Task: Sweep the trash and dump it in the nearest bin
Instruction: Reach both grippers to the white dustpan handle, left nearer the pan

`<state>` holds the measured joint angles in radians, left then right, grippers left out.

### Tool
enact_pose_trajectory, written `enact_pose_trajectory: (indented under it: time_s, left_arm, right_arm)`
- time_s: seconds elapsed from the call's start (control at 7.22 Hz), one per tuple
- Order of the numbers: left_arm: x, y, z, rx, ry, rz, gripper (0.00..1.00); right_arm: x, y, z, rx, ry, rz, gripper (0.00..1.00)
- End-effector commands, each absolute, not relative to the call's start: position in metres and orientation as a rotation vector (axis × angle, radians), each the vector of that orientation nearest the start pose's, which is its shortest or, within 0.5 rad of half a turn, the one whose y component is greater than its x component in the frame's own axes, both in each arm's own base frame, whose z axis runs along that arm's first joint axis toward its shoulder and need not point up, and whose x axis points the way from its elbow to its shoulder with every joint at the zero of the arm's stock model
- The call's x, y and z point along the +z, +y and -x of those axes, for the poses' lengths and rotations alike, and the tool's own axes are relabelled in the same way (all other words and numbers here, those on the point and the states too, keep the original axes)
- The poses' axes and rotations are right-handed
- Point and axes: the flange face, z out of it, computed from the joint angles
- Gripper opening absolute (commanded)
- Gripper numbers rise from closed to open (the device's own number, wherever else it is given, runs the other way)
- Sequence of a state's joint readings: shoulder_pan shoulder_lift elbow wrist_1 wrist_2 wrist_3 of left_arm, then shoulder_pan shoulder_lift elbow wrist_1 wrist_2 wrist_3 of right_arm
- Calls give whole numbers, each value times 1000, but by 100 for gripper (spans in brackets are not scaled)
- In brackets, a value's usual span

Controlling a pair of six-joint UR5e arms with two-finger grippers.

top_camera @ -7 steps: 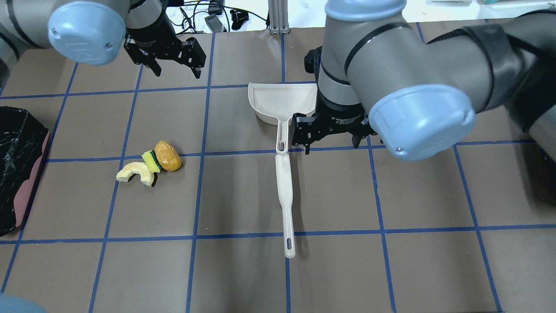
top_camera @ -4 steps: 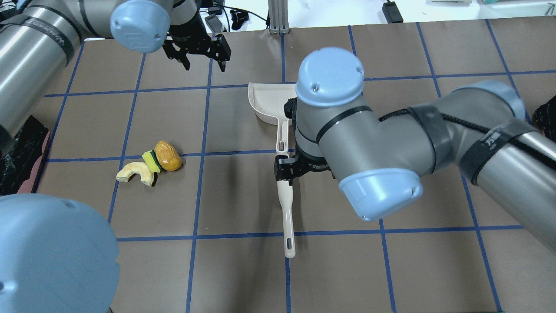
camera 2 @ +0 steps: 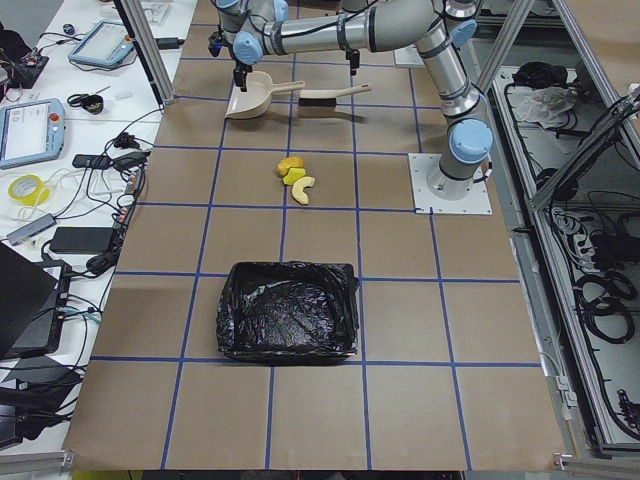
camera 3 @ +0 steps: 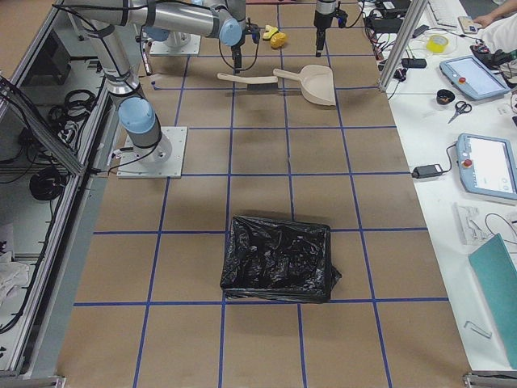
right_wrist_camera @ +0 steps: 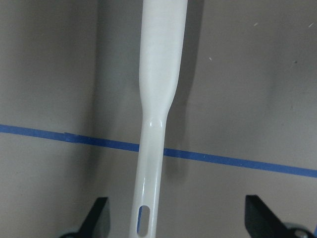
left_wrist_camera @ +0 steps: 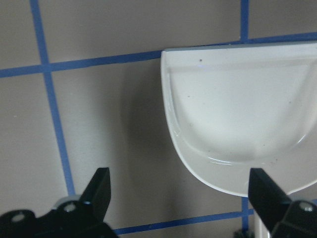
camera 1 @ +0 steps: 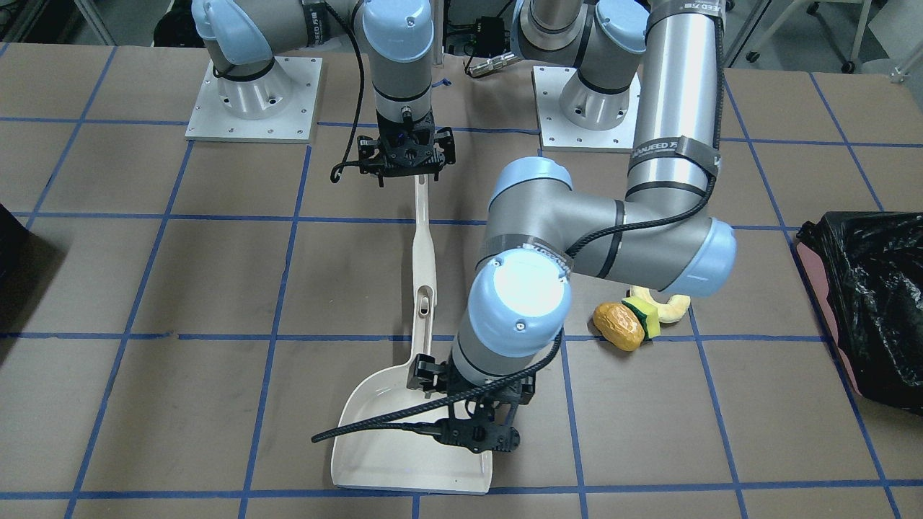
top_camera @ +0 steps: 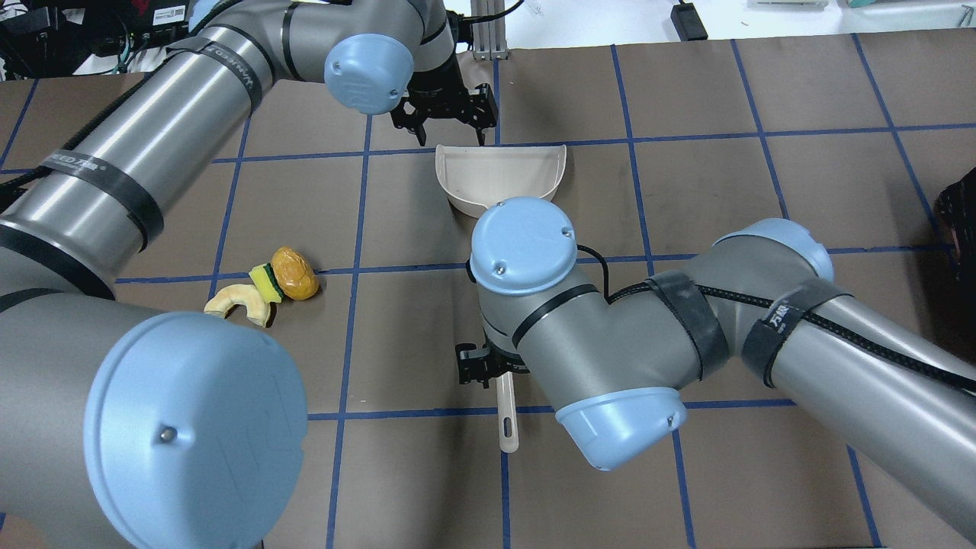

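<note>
For the light, roll-prone toy-food trash bits [top_camera: 263, 290], the stiff, slick long white plastic brush [right_wrist_camera: 156, 99] is judged best pinched at its narrow handle neck, straddled there by the spread right gripper [right_wrist_camera: 176, 203]; the left gripper [top_camera: 451, 136] is likewise spread.

Trash [camera 1: 639, 321] on table [camera 1: 216, 288] between dustpan [camera 1: 393, 440] and bin [camera 1: 854, 241]

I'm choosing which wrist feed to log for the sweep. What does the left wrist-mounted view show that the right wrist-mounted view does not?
Only the left wrist view shows the scoop of the white plastic dustpan, lying just ahead of the left pincer. Only the right wrist view shows the long white plastic handle with a slotted end, running between the open fingers of the right pincer. Both show the brown table crossed by blue tape lines, and an open pincer gripping nothing.
</note>
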<state>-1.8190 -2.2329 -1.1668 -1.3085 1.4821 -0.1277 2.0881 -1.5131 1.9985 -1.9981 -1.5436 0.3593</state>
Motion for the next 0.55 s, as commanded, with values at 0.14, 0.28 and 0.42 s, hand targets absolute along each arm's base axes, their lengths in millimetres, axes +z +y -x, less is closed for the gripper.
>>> enact_pose_trajectory:
  time_s: [0.14,0.28,0.42]
  left_arm:
    - [248,-631,361,219,3188,-263,100]
    - [231,-612,369,272,3167,-276,100]
    - [225,-610,373,278,3171,-269,100]
  right_arm:
    - [263,-315,-354,163,3144,293,96]
    - [256,-309,-354,171,3143,300,96]
    - [253,-304,-357,180,3144,316,93]
